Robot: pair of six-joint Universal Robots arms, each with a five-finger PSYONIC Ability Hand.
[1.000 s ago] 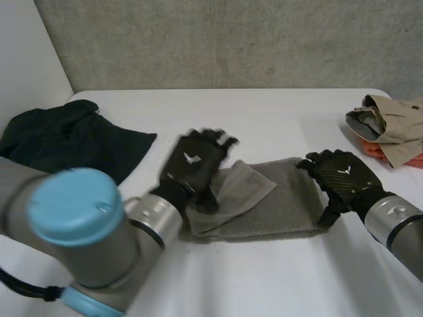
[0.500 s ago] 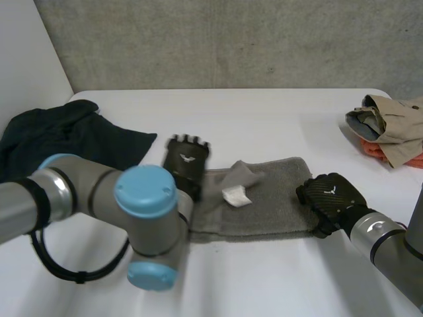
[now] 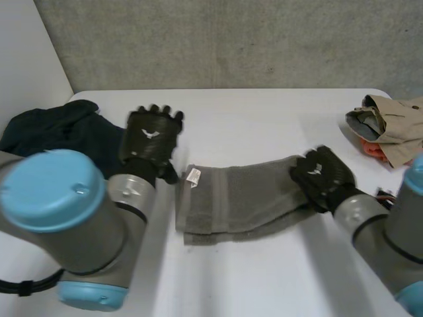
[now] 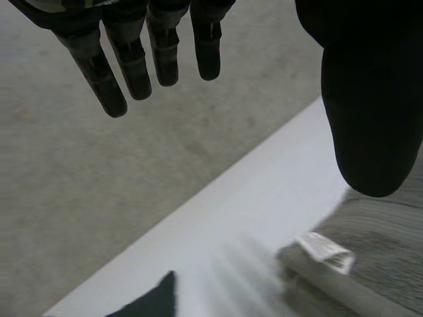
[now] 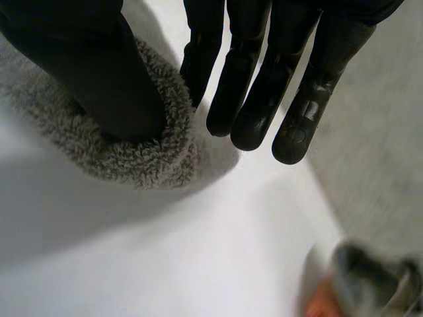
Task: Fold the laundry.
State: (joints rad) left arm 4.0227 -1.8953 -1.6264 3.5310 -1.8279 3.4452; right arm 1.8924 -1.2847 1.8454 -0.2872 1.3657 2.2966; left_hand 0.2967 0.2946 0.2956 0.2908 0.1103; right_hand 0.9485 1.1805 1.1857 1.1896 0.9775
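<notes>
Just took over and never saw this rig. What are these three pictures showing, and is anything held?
Two robot arms work at a white table. The head view looks down from between them; each wrist view looks along its own palm. A grey towel lies folded mid-table, a dark cloth at left, a clothes pile at right. The left robot hand hovers open by the towel's tagged end. The right robot hand holds the other end. Nothing else is held.
</notes>
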